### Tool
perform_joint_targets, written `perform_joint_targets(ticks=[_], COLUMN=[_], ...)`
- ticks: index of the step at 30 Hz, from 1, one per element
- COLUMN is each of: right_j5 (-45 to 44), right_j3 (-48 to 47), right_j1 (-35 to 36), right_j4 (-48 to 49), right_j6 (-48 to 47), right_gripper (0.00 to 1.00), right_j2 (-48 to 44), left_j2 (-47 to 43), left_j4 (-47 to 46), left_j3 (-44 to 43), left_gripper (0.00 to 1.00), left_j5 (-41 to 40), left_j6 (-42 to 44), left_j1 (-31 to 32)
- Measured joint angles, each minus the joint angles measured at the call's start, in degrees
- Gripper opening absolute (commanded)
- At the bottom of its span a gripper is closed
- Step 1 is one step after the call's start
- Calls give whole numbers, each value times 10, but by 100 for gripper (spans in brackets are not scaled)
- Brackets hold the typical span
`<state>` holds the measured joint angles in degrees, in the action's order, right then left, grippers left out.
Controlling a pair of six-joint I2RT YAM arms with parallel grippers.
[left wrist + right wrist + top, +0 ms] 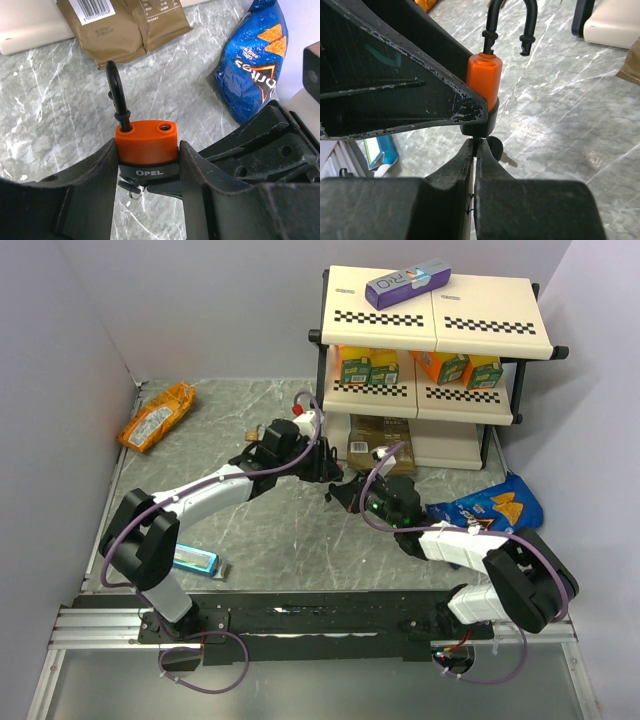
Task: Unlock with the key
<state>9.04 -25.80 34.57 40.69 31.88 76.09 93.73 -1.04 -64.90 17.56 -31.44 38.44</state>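
Orange padlock (146, 142): smooth plastic block; black hooked shackle (116, 90) sprung open.
Left gripper (147, 161): half-spread, clamping padlock's sides.
Right gripper (474, 146): pinched shut on key (131, 186) beneath.

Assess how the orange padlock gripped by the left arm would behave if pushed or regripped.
Probably stiff and heavy for its size: the orange padlock looks like a solid block. Its smooth sides could slip between the left fingers. The shackle stands open with one leg free, so it may swivel when nudged.
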Motion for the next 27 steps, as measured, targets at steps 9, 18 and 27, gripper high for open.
perform_joint_targets(ticks=[9, 18, 27], right_j5=[-24, 10, 137], right_j3=[3, 12, 19], right_j1=[0, -27, -77], right_j4=[-3, 8, 45], right_j6=[-23, -9, 55], right_gripper=[0, 0, 0], right_j2=[-6, -21, -66], left_j2=[10, 8, -53], left_j4=[-11, -39, -97], left_j3=[-6, -6, 28], left_gripper=[1, 1, 1], left_j5=[-9, -2, 38], left_j6=[3, 5, 9], left_j1=[7, 12, 13])
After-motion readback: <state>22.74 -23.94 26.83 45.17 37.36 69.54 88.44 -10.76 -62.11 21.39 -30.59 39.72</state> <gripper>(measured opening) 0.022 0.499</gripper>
